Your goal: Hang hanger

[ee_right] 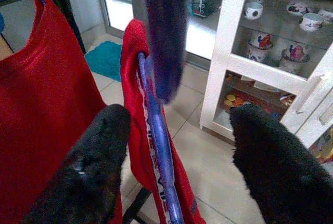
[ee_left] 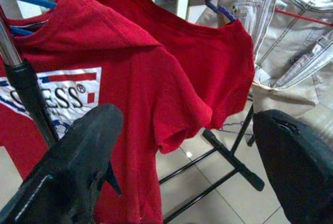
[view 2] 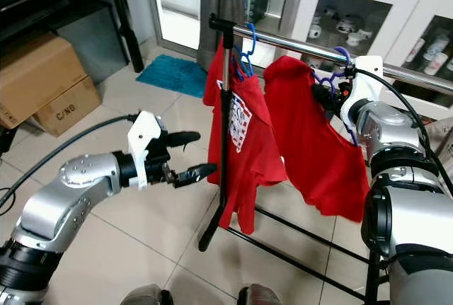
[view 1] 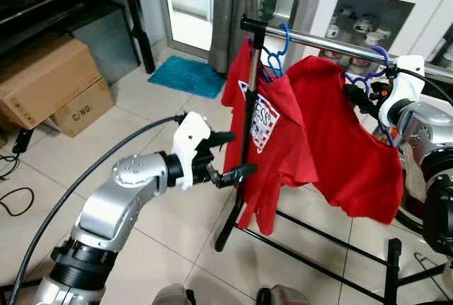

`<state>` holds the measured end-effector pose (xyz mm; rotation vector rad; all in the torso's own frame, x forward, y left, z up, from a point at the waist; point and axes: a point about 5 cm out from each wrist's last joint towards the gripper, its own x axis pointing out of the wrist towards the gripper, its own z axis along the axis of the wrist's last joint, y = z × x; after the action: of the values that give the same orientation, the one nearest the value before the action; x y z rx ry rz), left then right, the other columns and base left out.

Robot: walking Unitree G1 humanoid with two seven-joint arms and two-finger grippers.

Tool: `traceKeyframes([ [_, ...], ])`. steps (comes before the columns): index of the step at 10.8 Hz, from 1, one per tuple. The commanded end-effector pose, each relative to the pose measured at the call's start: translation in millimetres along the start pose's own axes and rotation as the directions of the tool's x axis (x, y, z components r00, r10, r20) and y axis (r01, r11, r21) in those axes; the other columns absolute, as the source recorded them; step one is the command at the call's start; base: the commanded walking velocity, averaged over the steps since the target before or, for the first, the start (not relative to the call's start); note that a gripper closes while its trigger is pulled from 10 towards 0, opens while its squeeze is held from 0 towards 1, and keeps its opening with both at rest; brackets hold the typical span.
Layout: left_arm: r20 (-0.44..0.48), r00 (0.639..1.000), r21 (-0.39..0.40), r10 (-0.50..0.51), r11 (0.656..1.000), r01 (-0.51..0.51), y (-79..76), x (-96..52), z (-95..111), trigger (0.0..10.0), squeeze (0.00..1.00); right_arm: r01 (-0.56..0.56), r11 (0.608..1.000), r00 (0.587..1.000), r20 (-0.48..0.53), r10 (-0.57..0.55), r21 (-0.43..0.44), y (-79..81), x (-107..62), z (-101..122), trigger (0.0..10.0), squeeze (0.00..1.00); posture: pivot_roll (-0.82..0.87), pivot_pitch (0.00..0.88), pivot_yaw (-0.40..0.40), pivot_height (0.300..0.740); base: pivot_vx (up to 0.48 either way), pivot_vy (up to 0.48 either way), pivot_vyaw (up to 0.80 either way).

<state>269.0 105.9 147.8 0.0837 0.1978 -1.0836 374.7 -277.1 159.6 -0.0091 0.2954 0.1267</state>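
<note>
Pale floor tiles [view 1: 156,248] are spread beneath a black clothes rack [view 1: 248,135] whose chrome rail [view 1: 333,42] crosses the upper right of the head view. Cardboard boxes [view 1: 49,82] are stacked at nine to ten o'clock below a dark shelf, a teal mat [view 1: 187,75] is laid at eleven o'clock, and a white glass-fronted cabinet [view 1: 375,11] holding cups is set at one o'clock behind the rail.

Two red T-shirts are hung on the rail. The printed T-shirt [view 1: 265,128] is carried by a blue hanger [view 1: 277,54] beside the rack's upright post; the plain red T-shirt [view 1: 340,135] is carried by a purple hanger [view 1: 375,71], whose hook is seen at the rail at two o'clock.

The left gripper [view 1: 230,156] is held at centre, just short of the printed shirt, its fingers spread wide with nothing between them. The right gripper [ee_right: 177,151] is raised at three o'clock beside the purple hanger; its fingers [ee_right: 99,156] are parted wide, with the hanger's purple bar seen between them, and no contact can be made out.

A pale denim garment [ee_left: 291,37] is seen farther along in the left wrist view.
</note>
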Motion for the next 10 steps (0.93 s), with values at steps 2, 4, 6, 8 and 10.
traceKeyframes([
  [2,-0.01,1.0,0.012,0.006,1.0,-0.006,1.6,-0.1,0.5,10.0,0.0,0.01,0.999,1.0,0.002,-0.01,0.031,0.3,1.2,2.7,0.0,0.0,0.01,0.0,0.003,0.74,0.0,0.0,0.0],
  [4,-0.008,1.0,0.011,0.006,1.0,-0.006,1.7,0.8,0.8,10.0,0.0,0.019,0.999,1.0,-0.019,-0.018,0.035,-1.1,0.8,2.0,0.0,0.0,0.01,0.0,0.003,0.74,0.0,0.0,0.0],
  [6,-0.007,1.0,0.011,0.003,1.0,-0.003,1.7,1.7,1.0,10.0,0.0,0.02,0.999,0.999,-0.029,-0.019,0.034,-2.1,0.3,1.0,0.0,0.0,0.0,0.0,0.007,0.74,0.0,0.0,0.0],
  [8,-0.007,1.0,0.011,0.002,1.0,-0.002,1.5,2.6,1.1,10.0,0.0,0.021,0.999,0.999,-0.034,-0.02,0.035,-2.6,0.0,0.7,0.0,0.0,0.0,0.0,0.007,0.74,0.0,0.0,0.0],
  [10,-0.008,1.0,0.012,0.002,1.0,-0.002,1.5,2.7,1.0,10.0,0.0,0.02,0.999,0.999,-0.037,-0.018,0.034,-1.9,0.4,0.6,0.0,0.0,0.0,0.0,0.006,0.74,0.0,0.0,0.0],
])
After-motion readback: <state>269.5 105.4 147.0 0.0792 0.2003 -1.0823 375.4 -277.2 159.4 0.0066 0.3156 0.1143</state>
